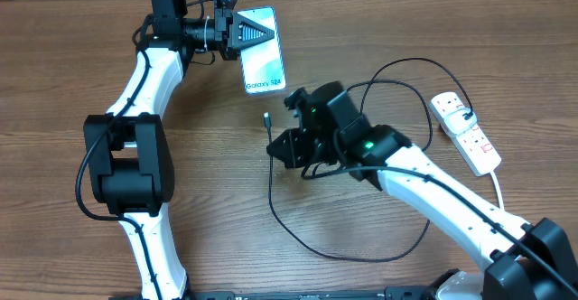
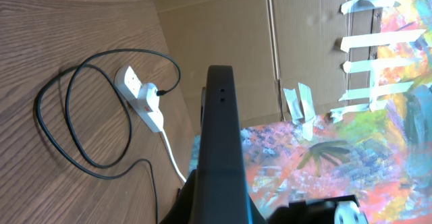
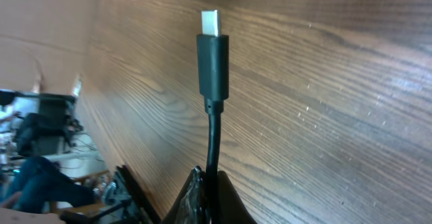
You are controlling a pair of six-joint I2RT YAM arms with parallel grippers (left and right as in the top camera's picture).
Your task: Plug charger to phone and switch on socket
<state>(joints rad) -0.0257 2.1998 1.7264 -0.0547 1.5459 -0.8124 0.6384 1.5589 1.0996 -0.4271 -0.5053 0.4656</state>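
Note:
My left gripper (image 1: 260, 35) is shut on the phone (image 1: 263, 65), gripping its far end. The light screen faces up in the overhead view. The left wrist view shows the phone edge-on as a dark bar (image 2: 220, 129) rising from the jaws. My right gripper (image 1: 274, 146) is shut on the charger cable just behind its connector (image 1: 267, 118). That connector (image 3: 213, 55) sticks out past the fingertips, metal tip toward the phone and a short way below the phone's near end. The black cable (image 1: 343, 250) trails in loose loops to the socket (image 1: 466, 130), a white strip at the right, where its plug sits.
The socket (image 2: 140, 96) and cable loops also show on the wooden table (image 1: 208, 210) in the left wrist view. The socket's white cord (image 1: 499, 184) runs toward the front right. Cardboard walls stand behind the table.

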